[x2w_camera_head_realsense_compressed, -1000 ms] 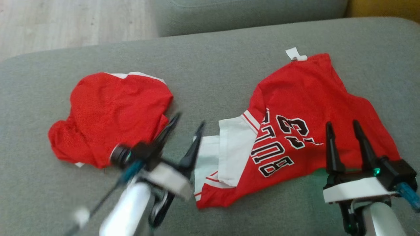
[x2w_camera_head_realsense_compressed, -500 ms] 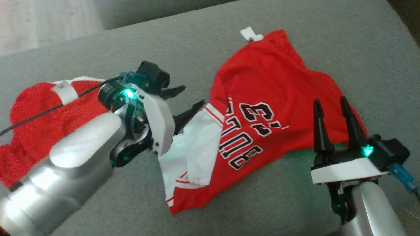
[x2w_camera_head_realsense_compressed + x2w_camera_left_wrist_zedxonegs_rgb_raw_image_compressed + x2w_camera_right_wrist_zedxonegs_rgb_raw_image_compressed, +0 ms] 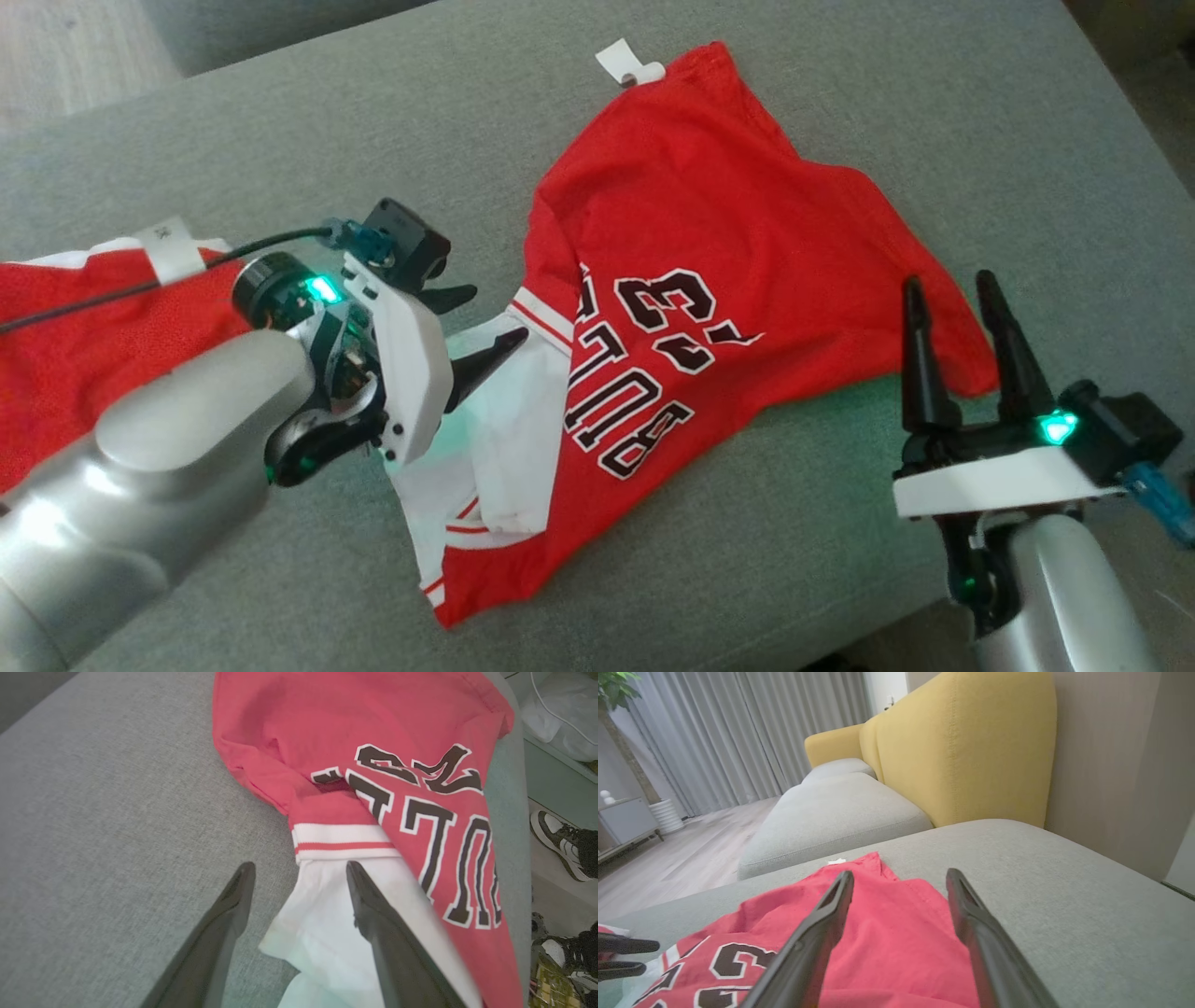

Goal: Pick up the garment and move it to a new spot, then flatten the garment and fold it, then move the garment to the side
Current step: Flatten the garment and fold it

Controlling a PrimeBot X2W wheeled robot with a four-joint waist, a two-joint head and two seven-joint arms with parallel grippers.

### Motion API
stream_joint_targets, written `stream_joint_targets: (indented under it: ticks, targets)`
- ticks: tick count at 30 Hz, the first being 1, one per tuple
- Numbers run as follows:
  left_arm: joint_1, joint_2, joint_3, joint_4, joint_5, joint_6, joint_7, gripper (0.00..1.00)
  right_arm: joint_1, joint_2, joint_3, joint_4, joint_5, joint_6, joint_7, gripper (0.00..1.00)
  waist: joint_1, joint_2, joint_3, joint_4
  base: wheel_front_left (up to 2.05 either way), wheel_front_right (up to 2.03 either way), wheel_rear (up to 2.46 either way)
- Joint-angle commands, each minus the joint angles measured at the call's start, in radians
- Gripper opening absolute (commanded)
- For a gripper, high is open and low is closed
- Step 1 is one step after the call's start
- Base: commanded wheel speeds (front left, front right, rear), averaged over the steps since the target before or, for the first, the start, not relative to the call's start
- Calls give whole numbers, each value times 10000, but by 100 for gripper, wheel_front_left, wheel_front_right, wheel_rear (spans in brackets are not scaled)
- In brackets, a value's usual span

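Red garment (image 3: 709,215) lies just ahead of the spread left claw (image 3: 497,314).

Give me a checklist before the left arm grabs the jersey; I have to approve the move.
1. Left gripper open: ok, fingers spread.
2. Left gripper aimed at the jersey: ok, the fingers straddle the edge of its white section.
3. Fingers touching cloth: cannot tell.
4. Right gripper open and empty: ok, near the jersey's right edge.
5. Jersey lying flat: not ok, crumpled and folded over itself.
6. Second red garment out of the way: ok, it lies apart on the cushion, beyond the left arm.
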Motion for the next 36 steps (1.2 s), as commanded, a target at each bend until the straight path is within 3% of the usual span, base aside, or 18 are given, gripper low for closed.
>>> stream_joint_targets:
  ticks: [1,9,10,11,16,25,31,36]
  targets:
    - [-545,311,363,-139,-64,16,-15,100,-270,-70,54,-245,97,-7,-106,100,-1,0,38,-55,0,0,0]
    - [-287,279,327,-88,-331,16,281,100,-337,-70,40,-157,115,-7,-106,100,-1,0,42,-203,0,0,0]
    - [-263,270,326,-100,-380,16,371,42,-340,-70,33,-157,121,-7,-106,100,-1,0,42,-215,0,0,0]
    - [-240,265,325,-118,-468,16,422,0,-341,-70,31,-158,125,-7,-106,100,-1,0,42,-228,0,0,0]
    - [-343,374,324,-184,-732,16,495,0,-336,-70,3,-141,136,-7,-106,100,-1,0,19,-261,0,0,0]
    - [-1387,552,336,623,-828,16,-623,0,-275,-70,-20,-35,107,-7,-106,100,-1,0,-233,-198,0,0,0]
    - [-2631,755,345,1950,199,40,-1124,0,-250,-70,140,-26,76,-7,-107,100,-1,0,-310,-244,0,0,0]
    - [-3784,545,737,3617,1174,1055,-2227,0,-274,-70,458,-71,161,-7,-107,100,-1,0,-164,-488,0,0,0]
